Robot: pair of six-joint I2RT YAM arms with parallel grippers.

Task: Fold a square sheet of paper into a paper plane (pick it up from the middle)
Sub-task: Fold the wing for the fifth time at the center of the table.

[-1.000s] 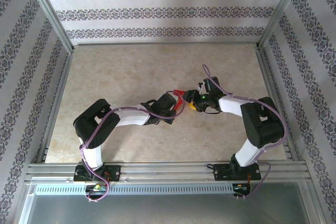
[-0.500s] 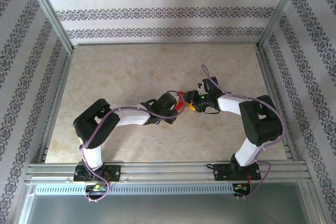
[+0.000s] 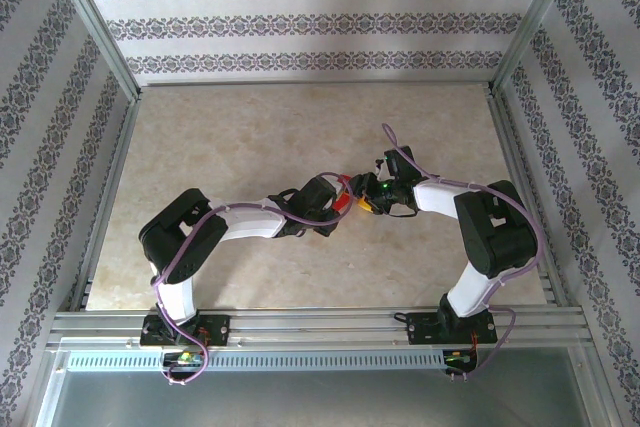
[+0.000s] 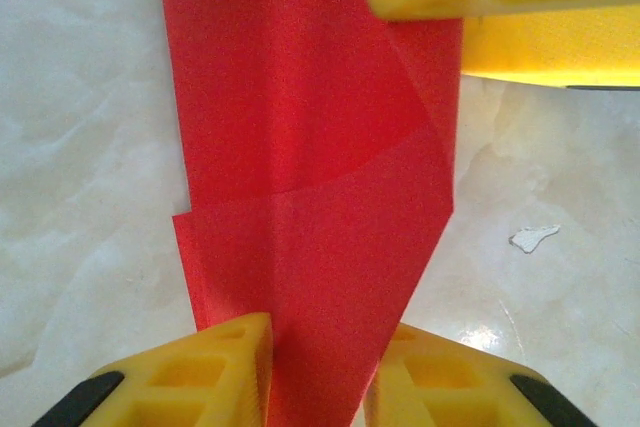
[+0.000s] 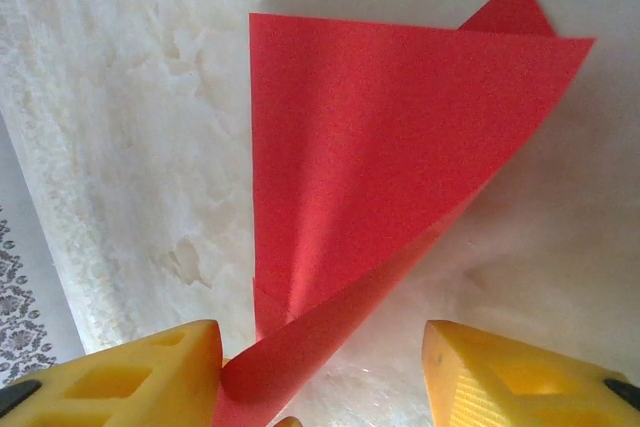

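1. From above, your left gripper [image 3: 343, 202] and right gripper [image 3: 370, 203] sat tip to tip mid-table [image 3: 250, 127], with the square sheet of paper [image 3: 347, 187] between them.
2. At your left wrist, the fingers [image 4: 200, 377] stood narrowly apart over the creased sheet, which lay folded over.
3. At your right wrist, the fingers [image 5: 130, 367] gaped wide, and a raised flap curled against one.

The right arm [image 3: 490, 232] has swung slightly leftward, the right end effector [image 3: 372, 198] has edged toward the left end effector [image 3: 338, 199], and less of the red sheet of paper [image 3: 345, 184] shows between them.
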